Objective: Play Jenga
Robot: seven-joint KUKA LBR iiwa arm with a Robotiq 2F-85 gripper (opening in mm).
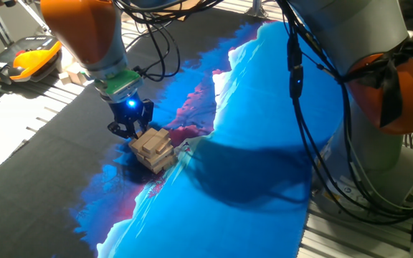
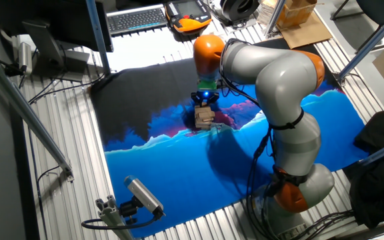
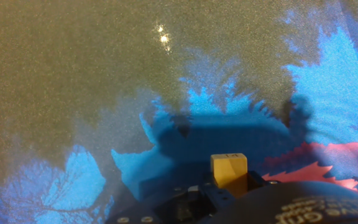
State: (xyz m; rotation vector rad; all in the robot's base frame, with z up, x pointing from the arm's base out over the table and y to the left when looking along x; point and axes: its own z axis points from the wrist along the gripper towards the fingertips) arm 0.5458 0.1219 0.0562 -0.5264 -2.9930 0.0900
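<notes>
The gripper [image 1: 130,129] hangs just behind the Jenga [image 1: 153,149] tower. The tower stands on a blue-and-black cloth [image 1: 264,143]. Finger spacing cannot be determined.

The Jenga [image 1: 153,149] tower, pale wooden blocks stacked crosswise, stands slightly askew.

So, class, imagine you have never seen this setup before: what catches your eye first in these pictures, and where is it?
The vivid blue cloth with black and pink patches covers the table. Near its middle, at the edge of the blue, stands a small wooden Jenga tower, slightly askew. The big orange and grey arm bends over it, and its hand, lit by a blue glow, sits right at the tower's top.
</notes>
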